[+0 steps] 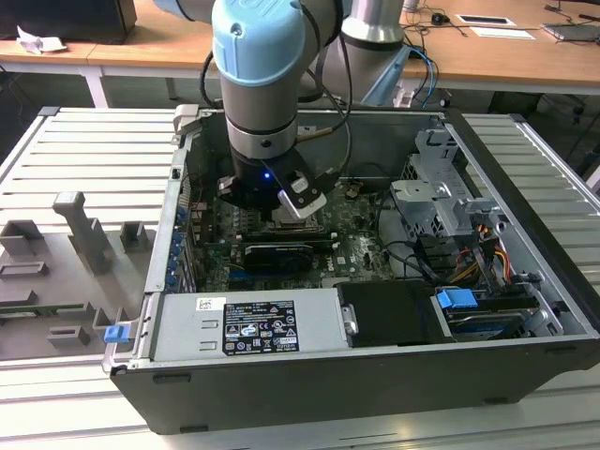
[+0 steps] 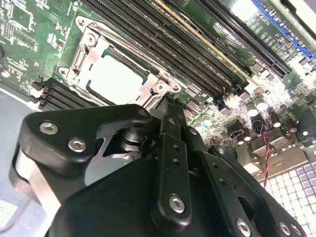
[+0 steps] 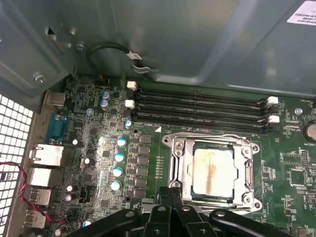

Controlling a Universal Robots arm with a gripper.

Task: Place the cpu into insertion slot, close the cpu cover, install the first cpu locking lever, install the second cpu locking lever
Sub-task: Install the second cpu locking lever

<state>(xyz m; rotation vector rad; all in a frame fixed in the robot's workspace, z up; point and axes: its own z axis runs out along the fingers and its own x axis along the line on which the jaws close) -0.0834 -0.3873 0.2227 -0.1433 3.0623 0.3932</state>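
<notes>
In both wrist views the cpu (image 3: 213, 170) (image 2: 116, 79), a pale square chip, lies flat in the insertion slot (image 3: 213, 198) on the green board. The silvery cpu cover (image 3: 177, 163) (image 2: 81, 54) lies down around it as a frame. My gripper (image 3: 173, 191) (image 2: 168, 109) is shut with its black fingertips together, right at the edge of the cover on one side of the socket, holding nothing that I can see. In the exterior view the gripper (image 1: 286, 214) hangs inside the open computer case (image 1: 309, 394), and the arm hides the socket.
Long black memory slots (image 3: 202, 106) run beside the socket. Capacitors (image 3: 118, 158) and rear ports (image 3: 47, 155) stand on the board. A power supply (image 1: 248, 323), a drive cage (image 1: 450, 192) and cables fill the case. Grey fixtures (image 1: 80, 230) sit on the table at the exterior view's left.
</notes>
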